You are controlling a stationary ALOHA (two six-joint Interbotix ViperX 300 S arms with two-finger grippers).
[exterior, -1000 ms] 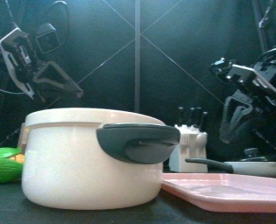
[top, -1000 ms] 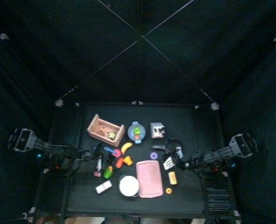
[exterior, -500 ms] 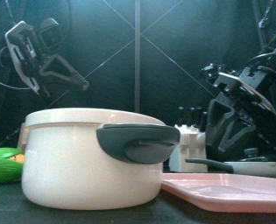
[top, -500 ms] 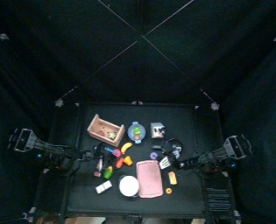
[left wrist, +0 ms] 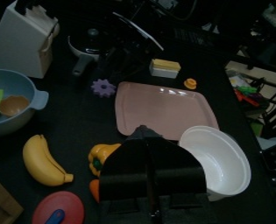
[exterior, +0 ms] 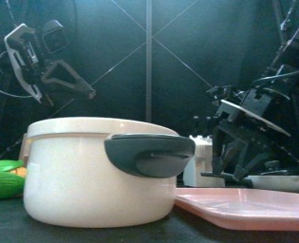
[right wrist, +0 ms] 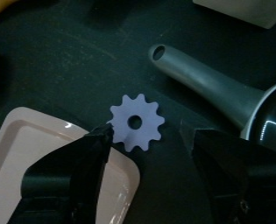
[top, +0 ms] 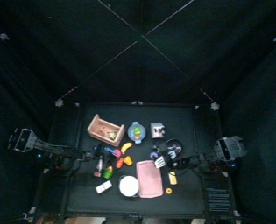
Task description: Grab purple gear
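A white pot (exterior: 95, 171) with a dark handle (exterior: 149, 154) stands near the surface's front edge, a pink tray (exterior: 247, 207) beside it. The right arm (exterior: 253, 123) hangs low behind the tray.

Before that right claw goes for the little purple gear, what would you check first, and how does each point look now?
1. Right gripper jaws open: ok.
2. Purple gear lined up between the jaws: ok.
3. Gear lying flat on the table, free of the pink tray edge: ok, though close.
4. Grey pan handle out of the jaws' path: ok.
5. Jaws low enough to close on the gear: cannot tell.
6. Left gripper away from the gear: ok.
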